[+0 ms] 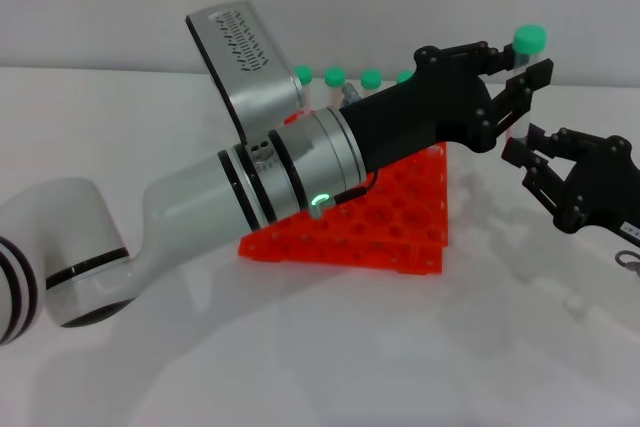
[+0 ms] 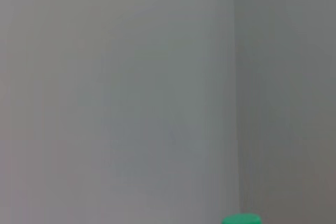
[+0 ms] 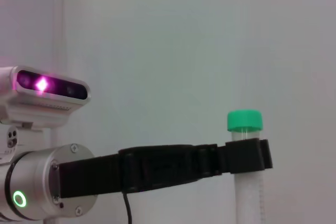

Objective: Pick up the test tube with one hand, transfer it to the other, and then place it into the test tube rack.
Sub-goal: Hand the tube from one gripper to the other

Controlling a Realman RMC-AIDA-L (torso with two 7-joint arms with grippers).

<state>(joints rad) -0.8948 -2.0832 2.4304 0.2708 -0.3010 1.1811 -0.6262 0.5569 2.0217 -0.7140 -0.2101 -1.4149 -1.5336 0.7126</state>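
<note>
My left gripper point(image 1: 520, 62), on the white forearm with black rings, reaches across over the test tube rack point(image 1: 400, 217) and is shut on the test tube point(image 1: 528, 39) just under its green cap. The tube stands upright; in the right wrist view the test tube point(image 3: 247, 187) runs down below the left gripper's black fingers point(image 3: 247, 156). Only its green cap point(image 2: 241, 219) shows in the left wrist view. My right gripper point(image 1: 520, 144) is just below and to the right of the left one, near the tube's lower end, with its fingers nearly shut.
Several other green-capped tubes point(image 1: 335, 75) stand along the orange-red rack's far side, partly behind the left arm. A small dark cable hangs from my right gripper at the right edge of the head view.
</note>
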